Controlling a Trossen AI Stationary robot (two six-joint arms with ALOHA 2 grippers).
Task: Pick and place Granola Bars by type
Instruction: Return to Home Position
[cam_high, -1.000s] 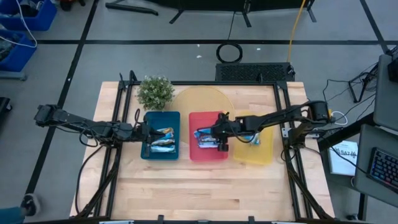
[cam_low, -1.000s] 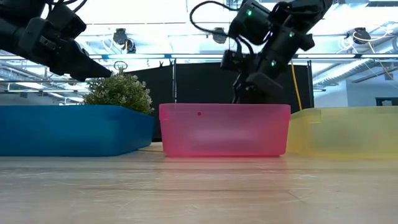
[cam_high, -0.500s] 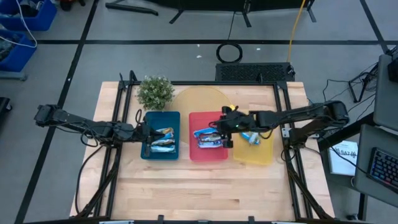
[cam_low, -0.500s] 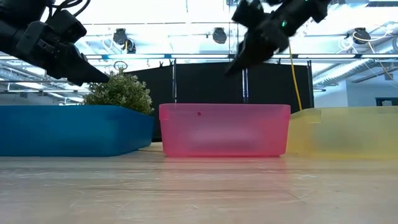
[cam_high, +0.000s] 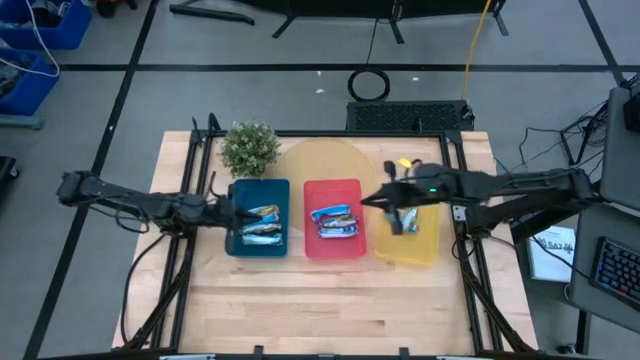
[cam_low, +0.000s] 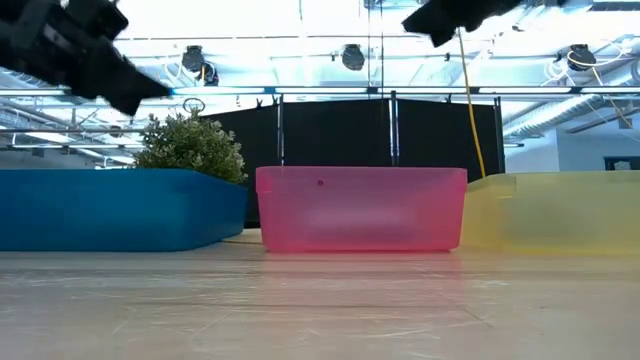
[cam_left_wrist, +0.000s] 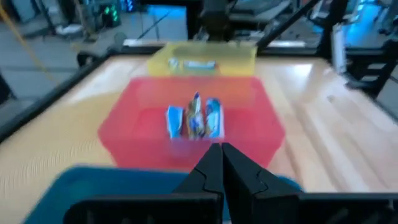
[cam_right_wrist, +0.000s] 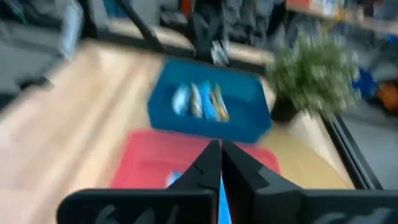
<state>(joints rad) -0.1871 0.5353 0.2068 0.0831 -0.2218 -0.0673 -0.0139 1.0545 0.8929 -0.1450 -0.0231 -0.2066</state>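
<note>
Pull right fingers (cam_right_wrist: 210, 163), pinched shut and empty, back high over yellow tray (cam_high: 420, 250) at centre right, clear of bars (cam_high: 336, 221) in red tray (cam_high: 335, 248); likewise left fingers (cam_left_wrist: 211, 167), shut, empty.

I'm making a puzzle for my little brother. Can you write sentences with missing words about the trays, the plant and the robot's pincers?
1. The tray between the blue tray and the yellow tray is ___.
2. The plant stands right beside the ___ tray.
3. The left pincer and the right pincer are both ___.
Missing words: red; blue; shut.
</note>
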